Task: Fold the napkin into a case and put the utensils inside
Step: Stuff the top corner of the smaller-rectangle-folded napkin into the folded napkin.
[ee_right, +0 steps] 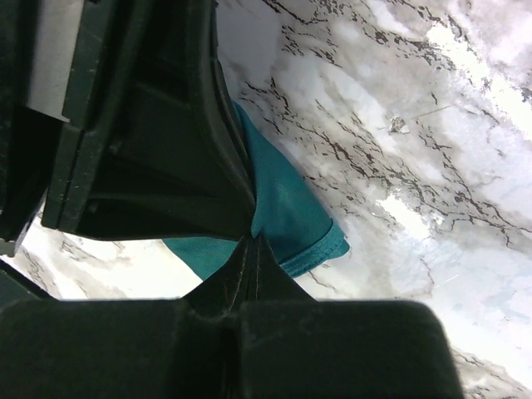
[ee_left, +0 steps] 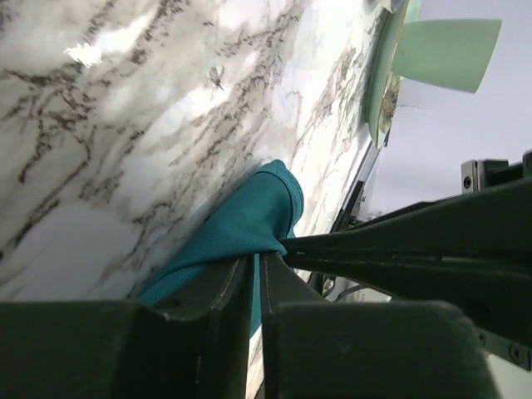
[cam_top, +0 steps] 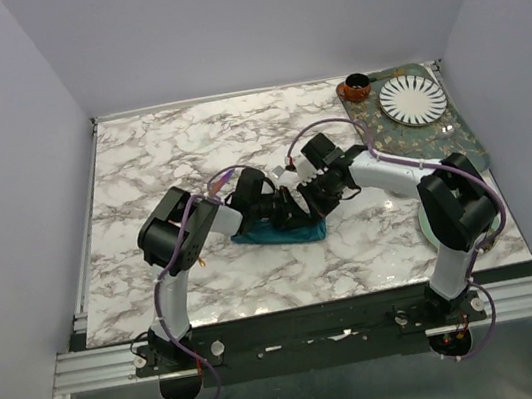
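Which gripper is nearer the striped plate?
Right, narrowly. Both pinch the teal napkin, front-left of the striped plate: right gripper on the plate's side, left gripper just beyond.

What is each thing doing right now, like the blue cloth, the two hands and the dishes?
napkin: folded into a strip on the table, pinched by both hands.
left hand: shut on the napkin.
right hand: shut on the napkin.
plate: flat on the mat, empty.
cup: upright at the mat's corner.
saucer: flat at the table's right edge, partly hidden.
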`<state>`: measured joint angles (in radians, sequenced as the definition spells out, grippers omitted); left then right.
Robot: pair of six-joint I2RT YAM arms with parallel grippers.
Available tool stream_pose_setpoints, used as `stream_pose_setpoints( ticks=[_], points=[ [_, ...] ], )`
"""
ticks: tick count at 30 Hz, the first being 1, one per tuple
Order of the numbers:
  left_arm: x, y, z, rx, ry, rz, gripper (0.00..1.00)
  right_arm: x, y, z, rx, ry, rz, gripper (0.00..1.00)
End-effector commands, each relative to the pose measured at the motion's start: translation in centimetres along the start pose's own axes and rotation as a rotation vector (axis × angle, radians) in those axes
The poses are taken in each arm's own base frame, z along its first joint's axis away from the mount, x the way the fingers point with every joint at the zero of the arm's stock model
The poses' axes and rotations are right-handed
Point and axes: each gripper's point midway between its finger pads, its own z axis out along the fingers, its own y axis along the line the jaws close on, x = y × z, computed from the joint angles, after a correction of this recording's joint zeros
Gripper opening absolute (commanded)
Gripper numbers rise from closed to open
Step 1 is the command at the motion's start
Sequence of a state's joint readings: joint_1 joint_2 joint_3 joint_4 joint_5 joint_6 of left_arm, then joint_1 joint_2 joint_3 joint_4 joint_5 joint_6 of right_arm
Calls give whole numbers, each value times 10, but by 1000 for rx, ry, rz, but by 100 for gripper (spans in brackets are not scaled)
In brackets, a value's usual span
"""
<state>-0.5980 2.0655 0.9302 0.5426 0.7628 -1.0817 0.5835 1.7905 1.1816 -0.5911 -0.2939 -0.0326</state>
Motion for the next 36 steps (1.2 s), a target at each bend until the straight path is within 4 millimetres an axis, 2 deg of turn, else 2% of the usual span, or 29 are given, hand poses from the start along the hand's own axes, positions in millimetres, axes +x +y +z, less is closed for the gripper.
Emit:
stream_pose_setpoints(
  ticks=[1, 2, 5, 8, 12, 19, 26, 32, 36],
  points=[
    [-1, -38, -21, 71, -9, 164, 22, 5, 4, -4, 1, 2, 5, 1],
    [2, -48, -31, 84, -9, 197, 23, 6, 2, -2, 7, 5, 9, 1],
    [1, -45, -53, 45, -26, 240, 25, 5, 0, 0, 15, 3, 7, 1],
    [1, -32, -67, -12, -24, 227, 26, 3, 1, 2, 10, 2, 5, 1],
    [4, -20, -71, -48, -18, 226, 26, 1, -1, 2, 15, -1, 4, 1],
    [-9, -6, -56, -79, -20, 233, 20, -3, 0, 2, 13, -7, -2, 1],
    [-18, 15, -29, -111, -19, 189, 13, -4, 1, 3, 2, -1, -8, 1],
    [-33, 17, -10, -72, -59, 105, 10, 1, 3, 7, -18, 20, -9, 1],
    [-34, 17, -8, -56, -78, 57, 10, 6, -2, 13, -3, 41, -9, 2]
  ],
)
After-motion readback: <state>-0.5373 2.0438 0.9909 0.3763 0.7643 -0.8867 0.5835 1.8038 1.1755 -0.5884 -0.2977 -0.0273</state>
